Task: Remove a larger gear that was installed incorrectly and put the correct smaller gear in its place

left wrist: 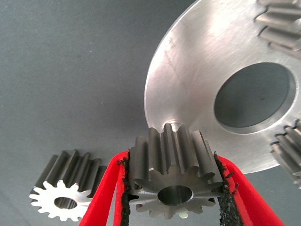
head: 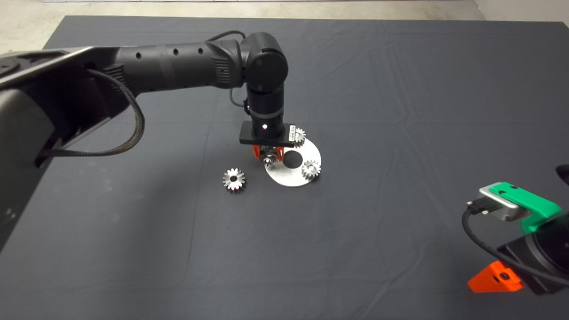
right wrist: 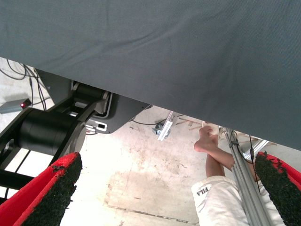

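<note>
At the round plate's rim, the left gripper clamps its jaws on the smaller gear; the larger gear lies on the counter nearby. Well away, the right gripper waits, jaws apart.

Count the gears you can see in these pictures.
4. The left gripper holds a dark gear at the disc edge; a near gear and a half-hidden far gear sit on the disc; a pale gear lies on the mat.
</note>
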Controlling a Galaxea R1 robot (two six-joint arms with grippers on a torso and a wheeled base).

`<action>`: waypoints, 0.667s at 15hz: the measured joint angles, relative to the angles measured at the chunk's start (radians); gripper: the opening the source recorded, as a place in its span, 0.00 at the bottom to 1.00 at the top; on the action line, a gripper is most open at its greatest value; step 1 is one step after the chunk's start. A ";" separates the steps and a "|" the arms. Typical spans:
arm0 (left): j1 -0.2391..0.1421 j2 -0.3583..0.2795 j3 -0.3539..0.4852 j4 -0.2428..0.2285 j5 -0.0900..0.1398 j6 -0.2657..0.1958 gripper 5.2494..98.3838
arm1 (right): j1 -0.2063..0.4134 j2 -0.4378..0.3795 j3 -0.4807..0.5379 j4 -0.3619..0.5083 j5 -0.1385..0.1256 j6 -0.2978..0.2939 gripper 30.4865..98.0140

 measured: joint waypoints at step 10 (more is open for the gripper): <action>0.001 0.000 0.000 0.000 0.010 0.011 0.33 | 0.000 0.000 0.000 0.000 0.000 0.000 0.98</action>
